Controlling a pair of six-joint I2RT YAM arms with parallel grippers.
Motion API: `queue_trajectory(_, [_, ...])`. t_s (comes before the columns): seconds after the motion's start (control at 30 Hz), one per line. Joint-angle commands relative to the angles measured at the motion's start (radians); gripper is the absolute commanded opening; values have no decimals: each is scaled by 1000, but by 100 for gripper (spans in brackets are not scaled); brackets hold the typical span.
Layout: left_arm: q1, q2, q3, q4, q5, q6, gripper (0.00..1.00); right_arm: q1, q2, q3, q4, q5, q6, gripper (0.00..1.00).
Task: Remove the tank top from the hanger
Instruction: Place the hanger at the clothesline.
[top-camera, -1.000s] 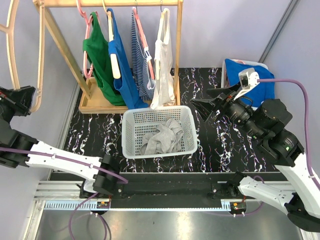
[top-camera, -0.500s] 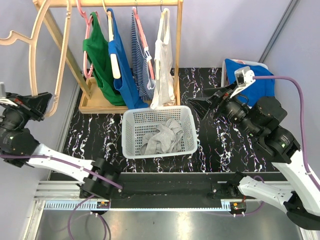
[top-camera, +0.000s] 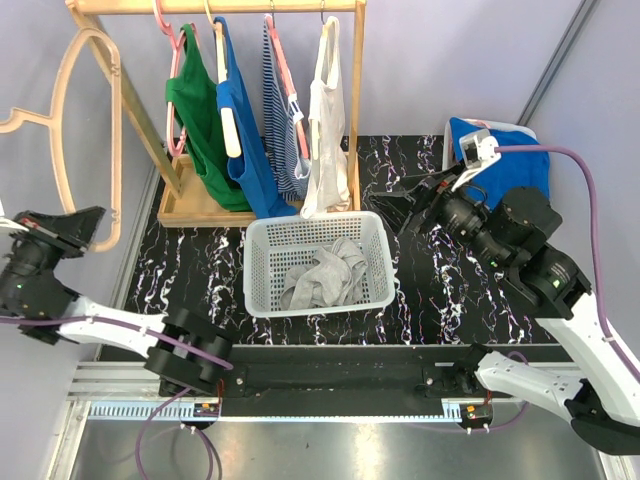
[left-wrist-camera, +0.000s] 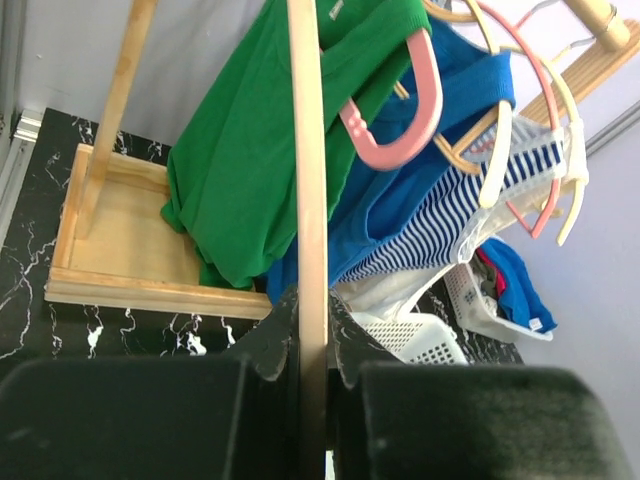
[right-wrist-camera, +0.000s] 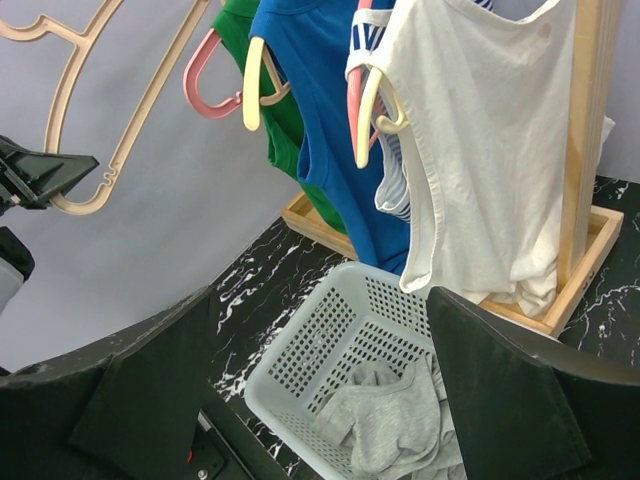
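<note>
Because the grey tank top (top-camera: 322, 272) is thin, limp cloth, light and easily slipping, it would best be pinched at a strap or a thick fold. It lies crumpled in the white basket (top-camera: 312, 220). The left fingers (left-wrist-camera: 268, 345) are clamped on the bare wooden hanger (left-wrist-camera: 308, 200), held high beside the bench (top-camera: 430, 290). The right fingers (right-wrist-camera: 150, 370) stand wide apart and hold nothing. Space between basket and clothes rack (top-camera: 357, 100) is narrow.

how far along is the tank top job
Done: a grey top lies in the basket. In hand: the left tool grips a bare wooden hanger. Left: green top, blue top, striped top and white top hang on the rack; the right tool is open.
</note>
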Motion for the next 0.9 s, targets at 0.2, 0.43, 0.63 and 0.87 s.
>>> queue_trajectory(0.2, [-108, 97, 147, 406, 89, -94, 0, -5, 35, -10, 97, -56, 66, 93])
queue_trajectory(0.43, [-227, 243, 272, 406, 121, -155, 0, -5, 41, -10, 115, -70, 90, 93])
queue_trajectory(0.63, [-350, 401, 434, 405, 138, -301, 0, -5, 64, -5, 126, -85, 110, 93])
queue_trajectory(0.87, [-476, 489, 637, 394, 114, -416, 0, -5, 78, -8, 129, -84, 104, 95])
